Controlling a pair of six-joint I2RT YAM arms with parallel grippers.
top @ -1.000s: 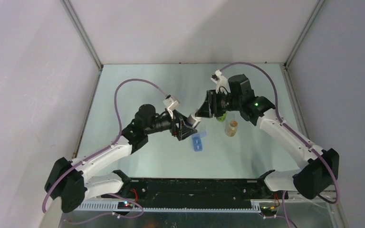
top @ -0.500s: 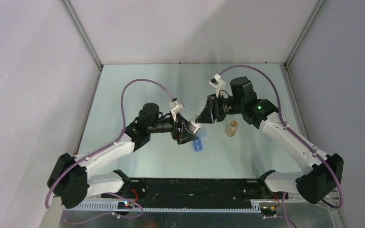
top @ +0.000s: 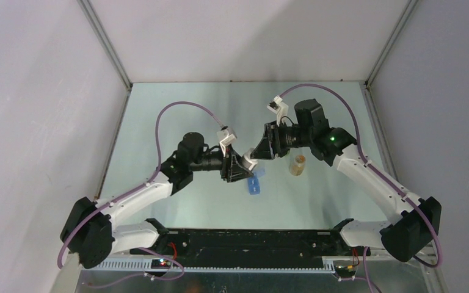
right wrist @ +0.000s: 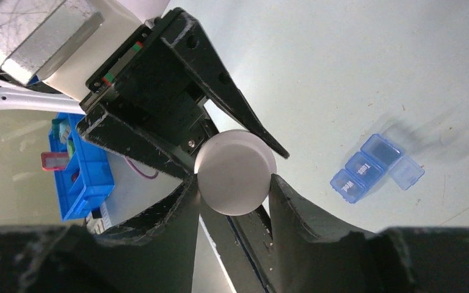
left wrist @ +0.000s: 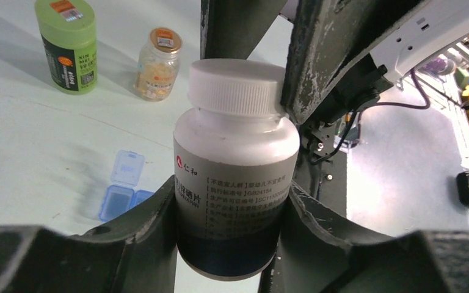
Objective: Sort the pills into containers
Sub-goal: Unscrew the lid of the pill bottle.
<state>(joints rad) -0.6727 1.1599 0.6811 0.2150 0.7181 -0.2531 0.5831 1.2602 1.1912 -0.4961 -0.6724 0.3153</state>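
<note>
I judged we were at opening the white bottle (left wrist: 235, 152). It was smooth round plastic with a printed label, and the left gripper (left wrist: 232, 207) had its jaws closed snug on either side of the body. Beyond those jaws stood a glossy green bottle (left wrist: 67, 43) and a smaller amber jar (left wrist: 157, 64). Beside the jaws, down on the table (left wrist: 30, 140), lay the translucent blue pill box (left wrist: 122, 195), one lid flipped open. The right gripper (right wrist: 233, 183) was partly open around the ribbed white cap (left wrist: 237, 85). Next, I reckoned, came a twist of that cap while the left held firm.
</note>
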